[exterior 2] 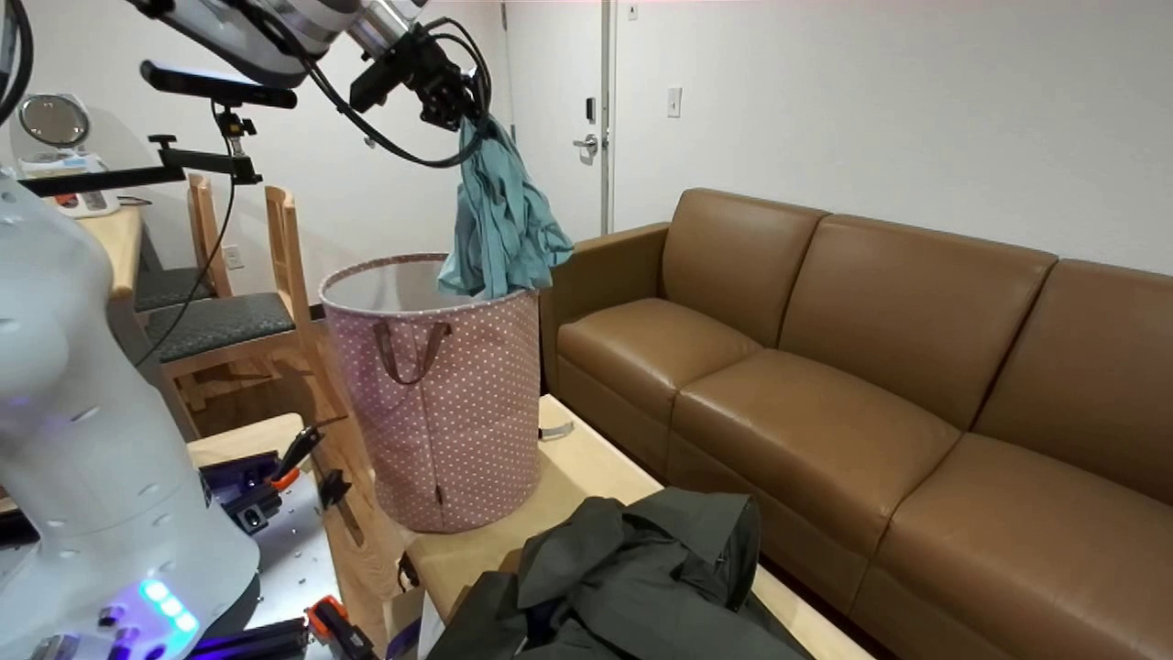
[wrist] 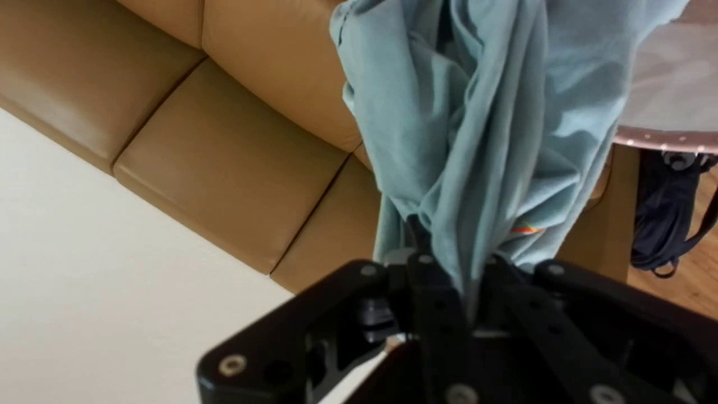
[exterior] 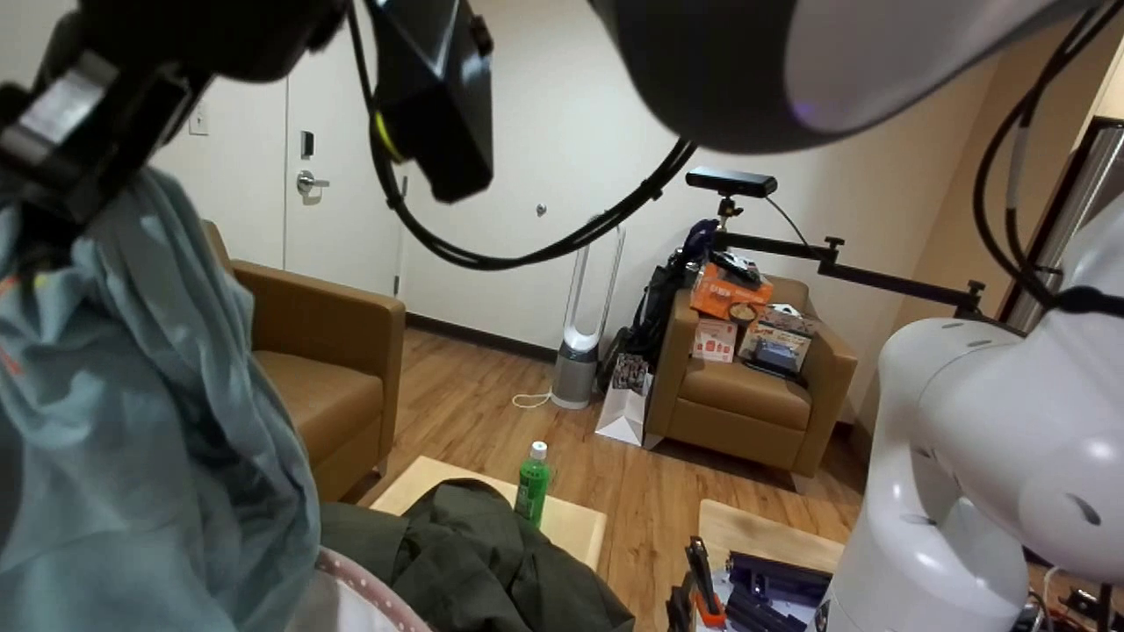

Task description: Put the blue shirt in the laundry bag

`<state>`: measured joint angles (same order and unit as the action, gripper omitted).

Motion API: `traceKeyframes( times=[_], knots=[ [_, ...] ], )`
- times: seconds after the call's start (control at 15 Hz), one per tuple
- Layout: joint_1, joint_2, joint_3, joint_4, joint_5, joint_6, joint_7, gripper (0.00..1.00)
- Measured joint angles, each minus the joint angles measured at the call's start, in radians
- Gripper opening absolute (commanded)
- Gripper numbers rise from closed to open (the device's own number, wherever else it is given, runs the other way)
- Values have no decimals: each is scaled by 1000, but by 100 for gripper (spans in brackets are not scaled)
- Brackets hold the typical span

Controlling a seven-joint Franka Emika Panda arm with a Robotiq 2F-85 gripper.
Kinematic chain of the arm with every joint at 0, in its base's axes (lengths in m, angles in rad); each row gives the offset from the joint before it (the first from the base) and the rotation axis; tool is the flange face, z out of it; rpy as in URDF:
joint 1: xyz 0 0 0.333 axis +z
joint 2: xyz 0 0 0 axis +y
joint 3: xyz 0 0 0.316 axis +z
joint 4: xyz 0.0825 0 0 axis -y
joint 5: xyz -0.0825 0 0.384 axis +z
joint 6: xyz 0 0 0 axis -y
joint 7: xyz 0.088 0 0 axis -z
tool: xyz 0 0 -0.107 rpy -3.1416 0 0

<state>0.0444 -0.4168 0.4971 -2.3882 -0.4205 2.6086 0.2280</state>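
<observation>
Blue shirt (exterior 2: pixel 504 220): one. Hung bunched from the jaws, which were closed on gathered cloth, above the rim of the bag; whether any hem dipped inside could not be told. Judged light, limp, unlikely to suffer from handling; a pinch through several folds seemed the surest hold, loose layers being likelier to slip or snag on the rim.

Laundry bag (exterior 2: pixel 486 394): one, pink, white-dotted, pale-lined. Stood upright on the desk (exterior 2: pixel 596 458), mouth open; bottom hidden, contents unknown.

Dark garment (exterior 2: pixel 660 559): one. Lay heaped on the desk, outside the bag.
</observation>
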Motion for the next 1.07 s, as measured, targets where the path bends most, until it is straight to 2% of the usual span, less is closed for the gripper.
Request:
traceKeyframes(
  times=[0.33,1.07],
  knots=[
    [26,147,17,3,-52,8,1,2],
    [211,335,-33,3,-58,9,-53,2]
  ],
)
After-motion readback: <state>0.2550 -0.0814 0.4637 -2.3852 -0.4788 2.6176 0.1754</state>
